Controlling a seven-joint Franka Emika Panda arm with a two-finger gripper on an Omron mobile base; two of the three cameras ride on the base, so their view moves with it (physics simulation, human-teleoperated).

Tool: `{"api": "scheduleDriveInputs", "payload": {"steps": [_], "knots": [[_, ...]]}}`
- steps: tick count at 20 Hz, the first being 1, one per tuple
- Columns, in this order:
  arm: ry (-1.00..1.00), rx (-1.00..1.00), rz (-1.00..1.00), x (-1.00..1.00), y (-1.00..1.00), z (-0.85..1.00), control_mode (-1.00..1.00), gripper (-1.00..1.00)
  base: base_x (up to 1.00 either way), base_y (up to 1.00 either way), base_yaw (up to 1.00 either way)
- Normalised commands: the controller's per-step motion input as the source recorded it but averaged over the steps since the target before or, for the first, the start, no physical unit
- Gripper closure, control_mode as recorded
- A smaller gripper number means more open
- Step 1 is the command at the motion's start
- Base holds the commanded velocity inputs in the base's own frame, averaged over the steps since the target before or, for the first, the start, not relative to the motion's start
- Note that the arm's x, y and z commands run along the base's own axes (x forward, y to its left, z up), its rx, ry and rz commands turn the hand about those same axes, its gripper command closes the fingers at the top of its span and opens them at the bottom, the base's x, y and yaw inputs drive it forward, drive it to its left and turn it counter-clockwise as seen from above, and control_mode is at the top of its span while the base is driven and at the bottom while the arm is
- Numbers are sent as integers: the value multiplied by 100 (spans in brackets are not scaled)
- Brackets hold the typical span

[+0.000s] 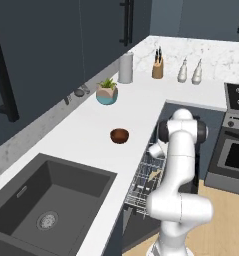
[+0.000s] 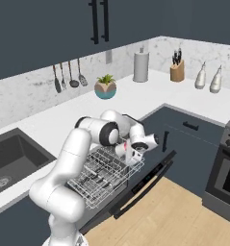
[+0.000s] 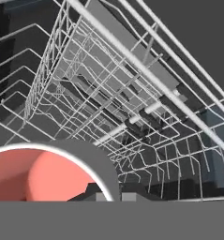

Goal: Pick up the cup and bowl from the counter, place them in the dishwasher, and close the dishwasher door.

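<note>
**Cup carried over the pulled-out rack; bowl on the counter**

Left base view: the white arm rises at 5 o'clock and bends over the dishwasher's wire rack (image 1: 146,182), which is drawn out from under the counter (image 1: 86,130). The cup (image 1: 155,149) sits at the arm's wrist, just above the rack's far end. The bowl (image 1: 119,135) stands upright on the counter at 9 o'clock from the cup, mouth up, apart from the rack and well clear of the sink (image 1: 46,200) at 7 o'clock. Farther back along the counter stand a teal plant pot (image 1: 107,93), a grey canister (image 1: 125,68) and a knife block (image 1: 157,67).

Right base view: the end effector (image 2: 132,153) is clamped shut on the cup (image 2: 124,150), held over the rack (image 2: 104,175) near its far right corner. The cup appears tilted, but the direction of its long axis is hard to judge from here. The dishwasher door (image 2: 140,185) hangs open, lowered toward the floor at 5 o'clock of the rack.

Hand view: the cup's pale rim and red-pink inside (image 3: 43,176) lie at 7 o'clock, the mouth facing the camera, so its axis runs roughly along the end effector. Wire tines of the rack (image 3: 132,103) spread beyond it.
</note>
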Motion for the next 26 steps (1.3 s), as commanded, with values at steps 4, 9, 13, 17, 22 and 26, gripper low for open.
{"api": "scheduleDriveInputs", "payload": {"steps": [4,9,13,17,22,26], "knots": [[28,13,-25,6,14,-31,-100,100,0,0,0],[23,9,-24,11,15,-27,-100,100,0,0,0],[16,4,-21,6,20,-19,-100,-100,0,0,0],[8,3,-17,0,0,-9,-100,-100,0,0,0],[5,4,-15,-2,-18,-1,-100,-100,0,0,0],[4,8,-15,-32,-39,8,-100,-100,0,0,0]]}}
